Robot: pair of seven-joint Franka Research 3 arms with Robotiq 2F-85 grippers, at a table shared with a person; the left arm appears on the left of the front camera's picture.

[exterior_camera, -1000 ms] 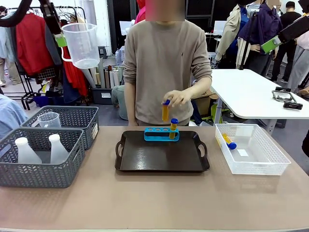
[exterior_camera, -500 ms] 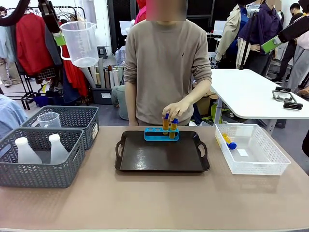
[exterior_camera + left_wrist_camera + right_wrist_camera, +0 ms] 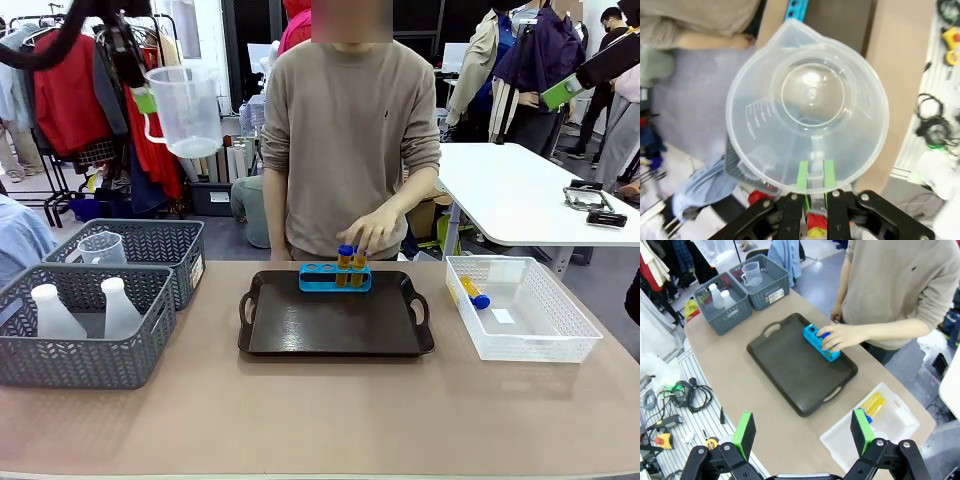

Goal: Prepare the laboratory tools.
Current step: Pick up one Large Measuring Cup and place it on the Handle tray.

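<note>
- Two test tubes (image 3: 345, 263) are standing upright in the rack (image 3: 318, 277), far below both jaws, under a person's hand (image 3: 375, 228).
- Left gripper (image 3: 812, 175) is clamping the beaker (image 3: 807, 105) by its handle; it is hanging upright, spout pointing away from the jaws.
- Right gripper (image 3: 802, 431) is gaping wide.

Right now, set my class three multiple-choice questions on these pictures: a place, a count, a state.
1. Where does the blue rack stand? A) dark tray B) white basket C) grey basket
2. How many tubes stand in it? A) one B) two C) four
3. The left gripper is: A) open B) shut on the beaker's handle C) shut on a tube
Answers: 1 A, the rack sits at the tray's far edge; 2 B, two blue caps show there; 3 B, green pads clamp the handle.
</note>
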